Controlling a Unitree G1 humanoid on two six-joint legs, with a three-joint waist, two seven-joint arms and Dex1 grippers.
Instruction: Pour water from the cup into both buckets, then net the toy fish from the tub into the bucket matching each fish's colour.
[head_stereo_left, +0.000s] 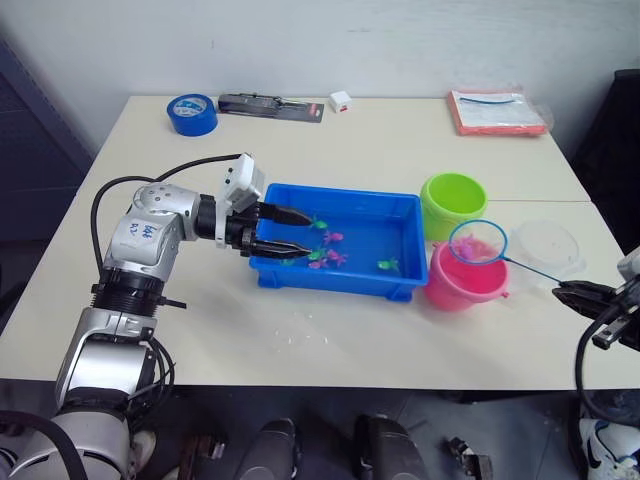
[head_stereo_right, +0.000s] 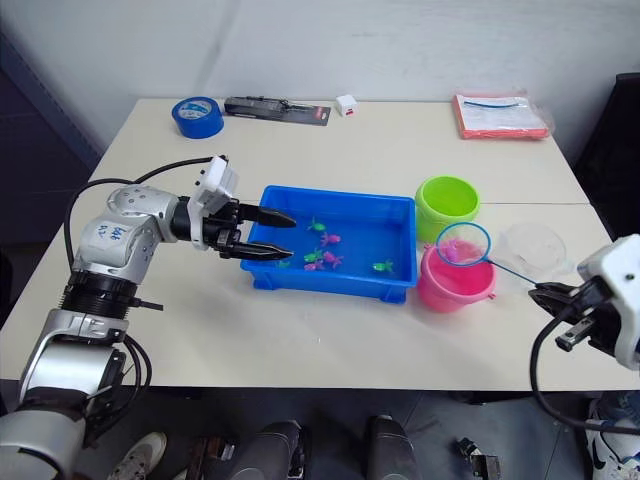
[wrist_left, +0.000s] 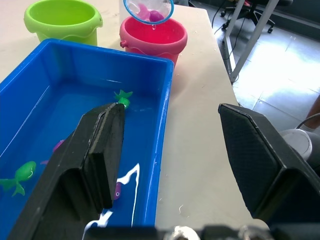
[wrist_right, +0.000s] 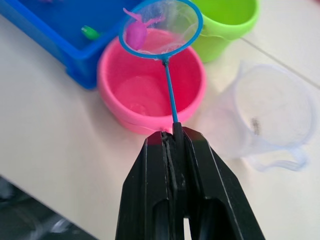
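We see the right hand (wrist_right: 176, 131) clamped on the thin handle of the net (wrist_right: 161, 27), at the near right of the tabletop (head_stereo_left: 400, 150). The net's blue hoop hangs over the pink bucket (head_stereo_left: 463, 280), and a pink toy fish (wrist_right: 134, 33) lies in its mesh. The lime green bucket (head_stereo_left: 452, 203) stands just beyond the pink one, nearly touching it. The clear measuring cup (head_stereo_left: 548, 248) stands upright just right of the two buckets, its handle toward the near side.

We see the left hand (head_stereo_left: 291, 235) with its fingers spread wide at the left end of the blue tub (head_stereo_left: 345, 275). In the left wrist view one finger (wrist_left: 97, 145) lies over the water inside the tub and the other (wrist_left: 255, 150) lies outside its near wall, over the tabletop. The tub sits at the middle of the tabletop, its right end just beside the buckets. Several fish float in it: a green fish (head_stereo_left: 387, 265) toward the near right corner, another green fish (head_stereo_left: 318, 223) toward the far left, and pink fish (head_stereo_left: 334, 238) clustered near the fingertips.

Along the far edge lie a roll of blue tape (head_stereo_left: 192, 113), a dark flat package (head_stereo_left: 271, 106), a small white cube (head_stereo_left: 341, 100) and a red-orange booklet in a clear sleeve (head_stereo_left: 498, 112).
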